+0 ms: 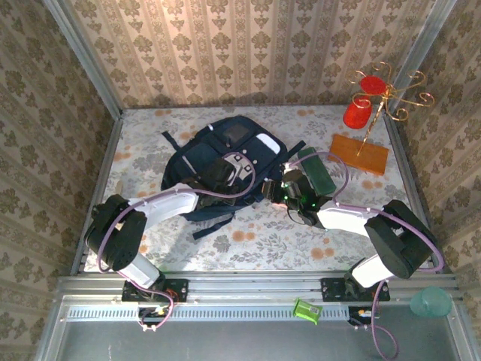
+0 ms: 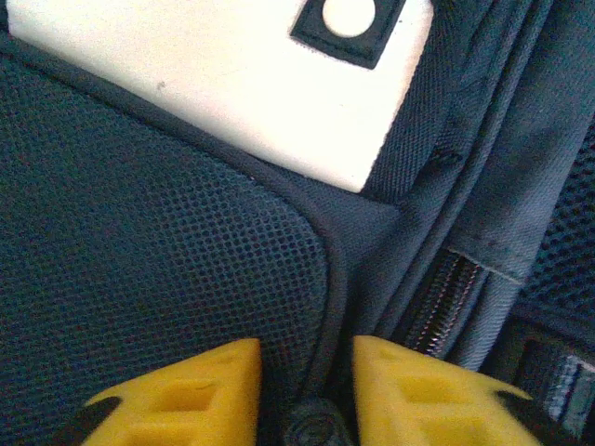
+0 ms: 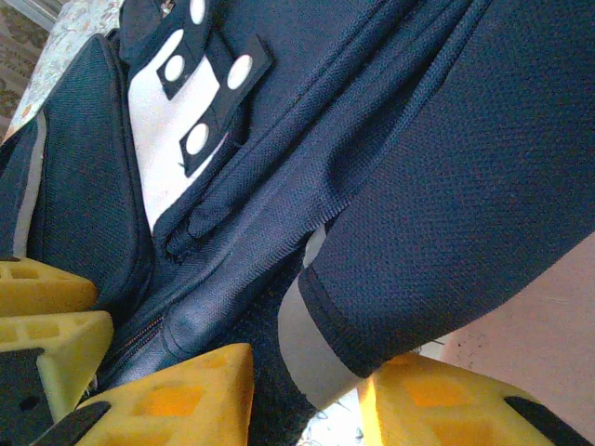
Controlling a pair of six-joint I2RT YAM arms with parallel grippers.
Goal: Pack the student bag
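Yellow fingers (image 2: 191,395) of the left gripper (image 2: 305,390) were set astride a seam of the student bag (image 1: 225,154), laid centrally on the table (image 1: 255,242), their grip not to be told, the right gripper (image 3: 307,395) part open around its side fold; opening was judged underway, the zip (image 2: 448,299) to be caught next.

Dark navy backpack (image 1: 197,154), white studded front patches, lying front-up mid-table (image 1: 255,241), straps trailing nearward.

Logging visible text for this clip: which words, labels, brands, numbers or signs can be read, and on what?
None can be read. On the student bag, the white patch and studs are blank; the orange box and red cup show no legible marks.
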